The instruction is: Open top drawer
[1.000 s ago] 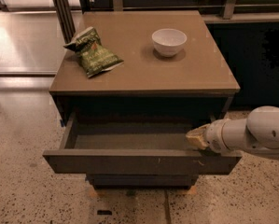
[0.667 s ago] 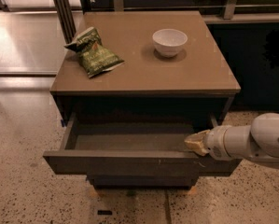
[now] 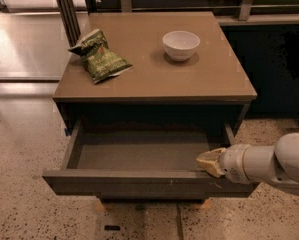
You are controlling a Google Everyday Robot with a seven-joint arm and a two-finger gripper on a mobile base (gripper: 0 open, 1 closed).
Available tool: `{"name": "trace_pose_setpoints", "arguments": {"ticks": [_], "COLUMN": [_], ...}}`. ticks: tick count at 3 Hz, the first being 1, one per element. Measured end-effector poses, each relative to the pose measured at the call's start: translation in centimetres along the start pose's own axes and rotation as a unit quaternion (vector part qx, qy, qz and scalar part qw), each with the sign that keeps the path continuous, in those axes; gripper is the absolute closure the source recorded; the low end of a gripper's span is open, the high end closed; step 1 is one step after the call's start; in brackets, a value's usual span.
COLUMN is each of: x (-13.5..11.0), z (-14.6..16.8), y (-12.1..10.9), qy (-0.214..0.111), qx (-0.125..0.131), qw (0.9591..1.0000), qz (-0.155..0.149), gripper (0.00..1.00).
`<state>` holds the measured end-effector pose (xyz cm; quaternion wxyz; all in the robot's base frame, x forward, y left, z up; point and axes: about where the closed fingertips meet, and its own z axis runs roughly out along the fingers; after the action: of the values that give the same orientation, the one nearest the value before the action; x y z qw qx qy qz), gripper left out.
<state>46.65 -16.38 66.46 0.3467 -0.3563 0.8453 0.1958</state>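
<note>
The top drawer (image 3: 139, 183) of the brown cabinet is pulled far out toward me, showing its shallow grey inside (image 3: 144, 154), which holds nothing. Its dark front panel has small pale scratches right of centre. My gripper (image 3: 207, 161) comes in from the right on a white arm (image 3: 269, 165) and sits at the drawer's right front corner, just over the top edge of the front panel. The lower drawer fronts are hidden beneath the open one.
On the cabinet top (image 3: 219, 79) lie a green snack bag (image 3: 100, 56) at the left and a white bowl (image 3: 181, 44) at the back right. Speckled floor (image 3: 24, 204) surrounds the cabinet. A dark post (image 3: 68, 11) stands behind its left corner.
The drawer has slid slightly further out toward me, and my gripper has moved out with its front edge.
</note>
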Motion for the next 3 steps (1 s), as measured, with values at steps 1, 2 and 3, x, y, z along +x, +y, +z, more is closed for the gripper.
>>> {"name": "trace_pose_setpoints", "arguments": {"ticks": [1,2,3], "x": [0.0,-1.5,-5.3], "z": [-0.2,-1.8,-5.7], "y": [0.2,-0.9,-3.0], "qy": [-0.003,-0.029,-0.085], "qx": [-0.001,0.044,0.140], "qw": [1.0000,0.9985,0.9846], "qz": [0.001,-0.018,-0.060], "gripper": [1.00,1.00,1.00]}}
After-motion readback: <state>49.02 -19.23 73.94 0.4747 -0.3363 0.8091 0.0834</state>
